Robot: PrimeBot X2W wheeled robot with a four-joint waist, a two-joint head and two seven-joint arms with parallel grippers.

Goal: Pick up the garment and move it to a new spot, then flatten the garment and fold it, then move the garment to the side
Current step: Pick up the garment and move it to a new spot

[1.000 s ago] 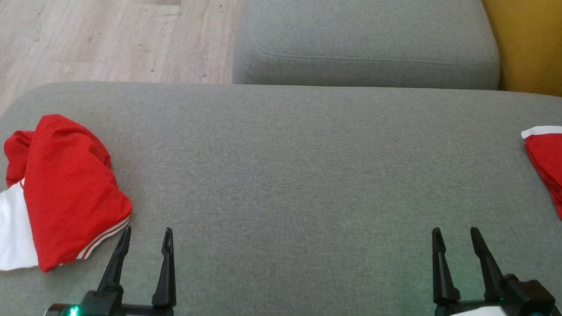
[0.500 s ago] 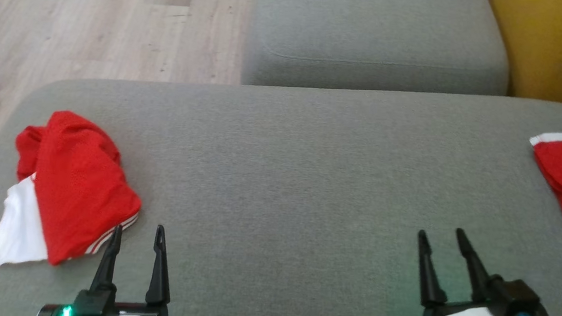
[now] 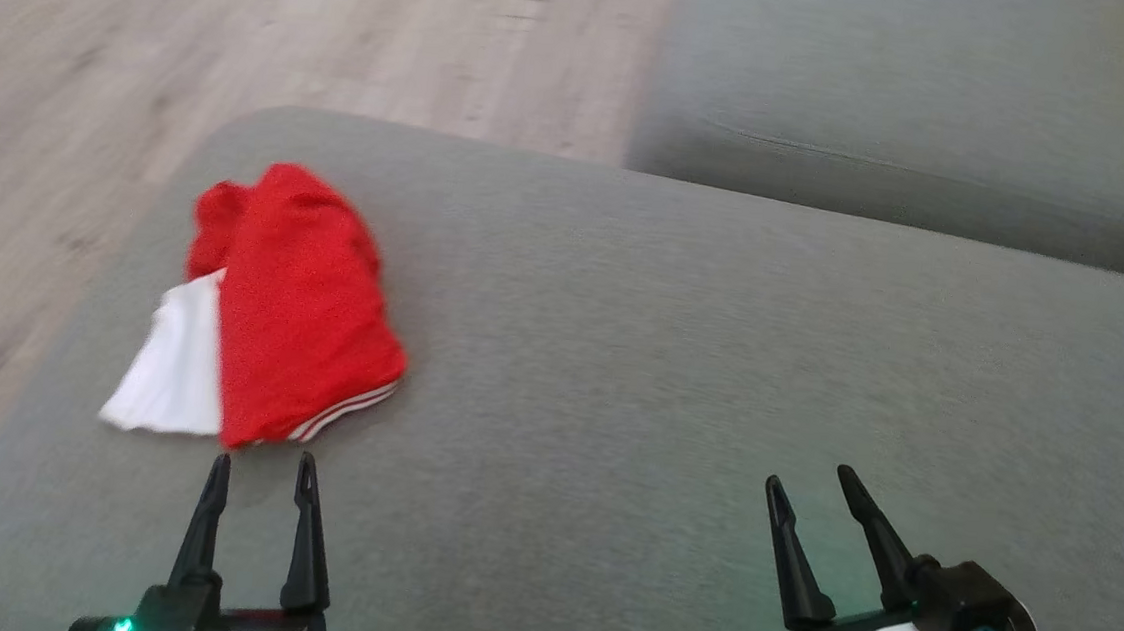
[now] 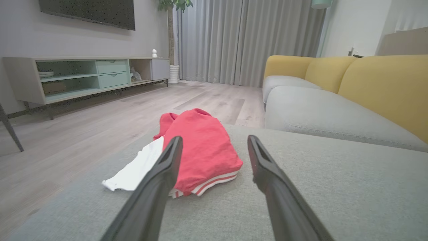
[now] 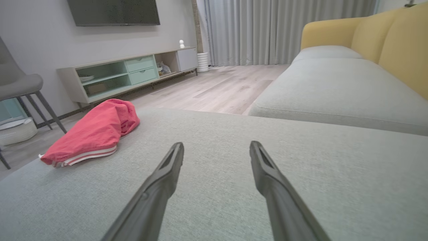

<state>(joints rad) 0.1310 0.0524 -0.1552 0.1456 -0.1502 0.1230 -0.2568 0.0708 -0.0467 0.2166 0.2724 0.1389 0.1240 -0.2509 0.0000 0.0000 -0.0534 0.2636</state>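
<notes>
- Crumpled red mesh garment [image 3: 295, 335] with a white panel and striped hem: it lies bunched on the left part of the broad grey fabric seat cushion [image 3: 678, 365], close to the cushion's left edge and the pale wooden floor [image 3: 194, 16] beyond. Its layers are doubled over, so it is not yet flat.
- Left gripper [image 3: 265, 460]: it hovers just near of the garment's striped hem, apart from it. Its two dark fingers are spread wide with nothing between them. In the left wrist view the hem sits straight ahead between the fingers, which suggests an approach lined up for a pinch on the near edge.
- Right gripper [image 3: 808, 477]: its fingers are likewise spread and empty. It is held low over bare cushion, well to the right of the garment, probably kept ready for a second hold or for smoothing.
- Open cushion between and beyond the two grippers: it is the likely new spot for spreading the cloth.
- Second grey cushion [image 3: 920, 103] and yellow backrest [image 4: 384, 83]: they lie far and right, outside the work.
- Stage, as judged: the first pick-up is not yet made.
</notes>
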